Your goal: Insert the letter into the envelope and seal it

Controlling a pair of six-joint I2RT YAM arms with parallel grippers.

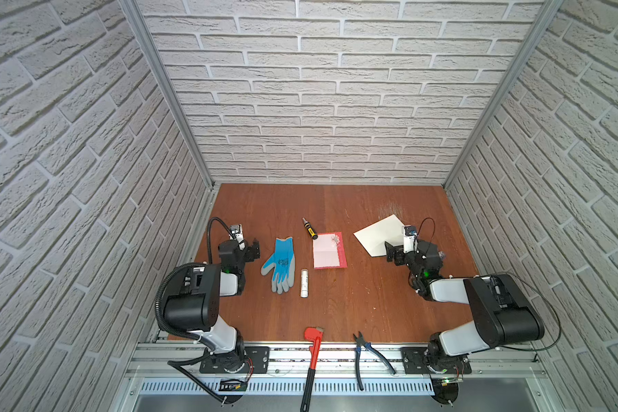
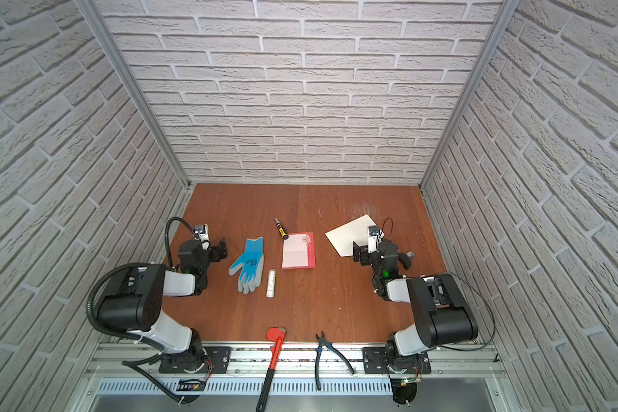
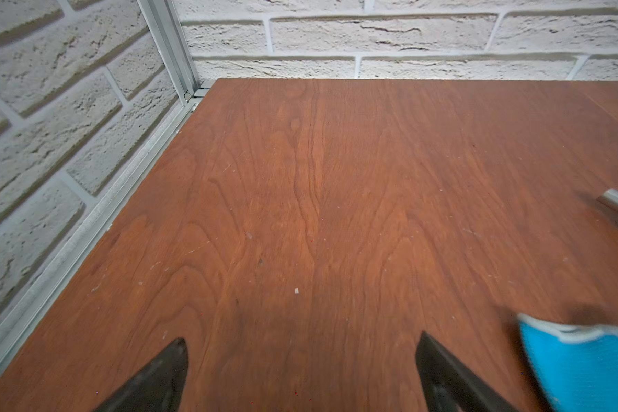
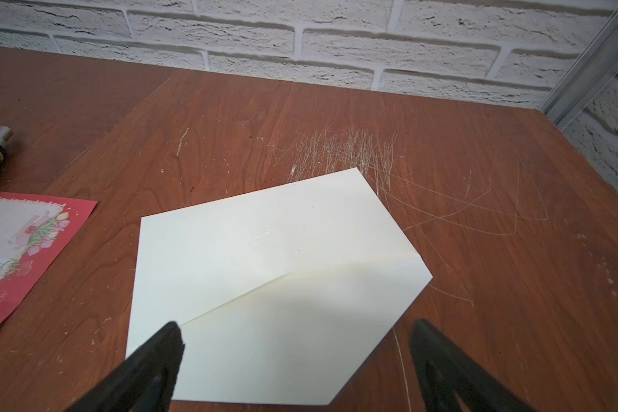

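Wooden table (image 1: 354,296): glove (image 1: 279,262), white tube (image 1: 304,283), black-yellow tool (image 1: 310,228), letter (image 1: 329,251), envelope (image 1: 377,233); wrench (image 1: 313,353), pliers (image 1: 366,351) overhang front edge

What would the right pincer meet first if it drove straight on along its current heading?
Most likely the large cream-white paper envelope, lying flat directly ahead of the open right pincer; height above it is unclear.

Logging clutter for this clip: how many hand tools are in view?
3. A black-and-yellow screwdriver lies at the far left corner of the letter. A red pipe wrench and, right of it, blue-handled pliers lie across the near edge of the table. Others could be hidden.
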